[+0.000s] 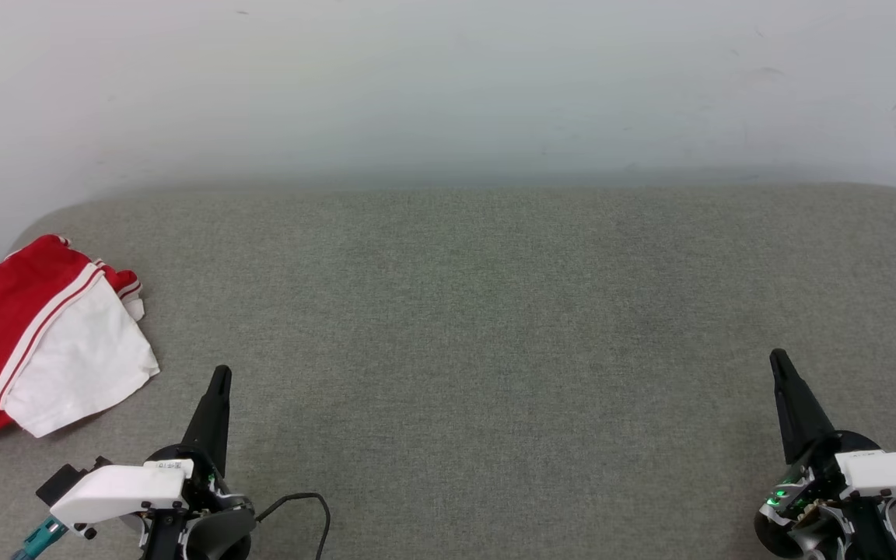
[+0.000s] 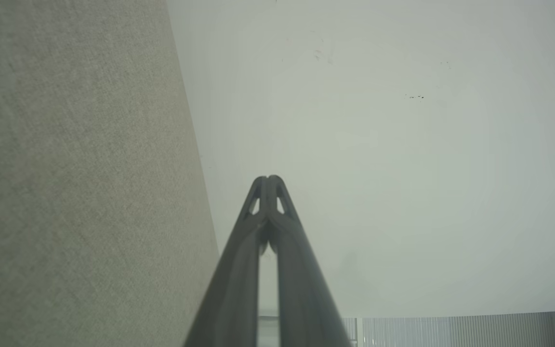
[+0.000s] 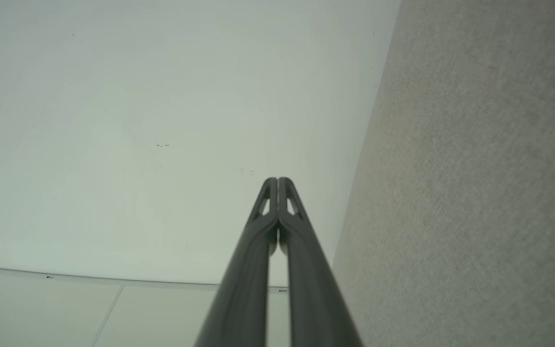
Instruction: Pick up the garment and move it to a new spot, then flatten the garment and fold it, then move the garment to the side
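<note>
Jaws both shut; garment [image 1: 43,334] left of left jaws, apart

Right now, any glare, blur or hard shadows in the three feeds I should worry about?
Head view: flat, even light, no glare; the garment is sharp, with only a thin soft shadow under its near edge. Left wrist view: left gripper tips fairly sharp, finger bases blur near the lens. Right wrist view: same on the right gripper; grey fabric surface soft.
</note>
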Motion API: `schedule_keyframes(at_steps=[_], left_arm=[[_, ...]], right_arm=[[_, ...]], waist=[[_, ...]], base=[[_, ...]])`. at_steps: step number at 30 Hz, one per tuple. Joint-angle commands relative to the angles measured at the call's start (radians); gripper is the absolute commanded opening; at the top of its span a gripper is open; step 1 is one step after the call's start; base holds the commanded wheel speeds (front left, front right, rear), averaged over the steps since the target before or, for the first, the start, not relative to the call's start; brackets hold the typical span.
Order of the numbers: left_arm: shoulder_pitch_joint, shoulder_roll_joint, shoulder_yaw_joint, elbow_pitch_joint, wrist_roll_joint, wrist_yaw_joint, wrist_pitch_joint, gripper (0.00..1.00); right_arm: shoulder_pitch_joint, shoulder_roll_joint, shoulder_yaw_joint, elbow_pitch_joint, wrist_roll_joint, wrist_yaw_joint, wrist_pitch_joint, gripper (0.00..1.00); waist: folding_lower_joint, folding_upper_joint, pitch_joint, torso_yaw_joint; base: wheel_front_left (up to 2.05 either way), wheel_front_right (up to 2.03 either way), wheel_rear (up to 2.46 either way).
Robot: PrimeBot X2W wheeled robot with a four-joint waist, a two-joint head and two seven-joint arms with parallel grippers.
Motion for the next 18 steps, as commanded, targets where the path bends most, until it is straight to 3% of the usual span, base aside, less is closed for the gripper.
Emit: schedule_keyframes(at_steps=[1, 18], left_arm=[[-0.005, -0.002, 0.002, -0.001, 0.001, -0.003, 0.002, 0.0], [-0.005, -0.002, 0.002, -0.001, 0.001, -0.003, 0.002, 0.0]], right_arm=[[-0.01, 0.003, 0.0, 0.001, 0.004, 0.0, 0.001, 0.0], [-0.011, 0.003, 0.0, 0.001, 0.004, 0.0, 0.0, 0.0]], waist=[[0.0, 0.0, 0.0, 0.0], [0.0, 0.0, 0.0, 0.0]], base=[[0.0, 0.0, 0.0], [0.0, 0.0, 0.0]])
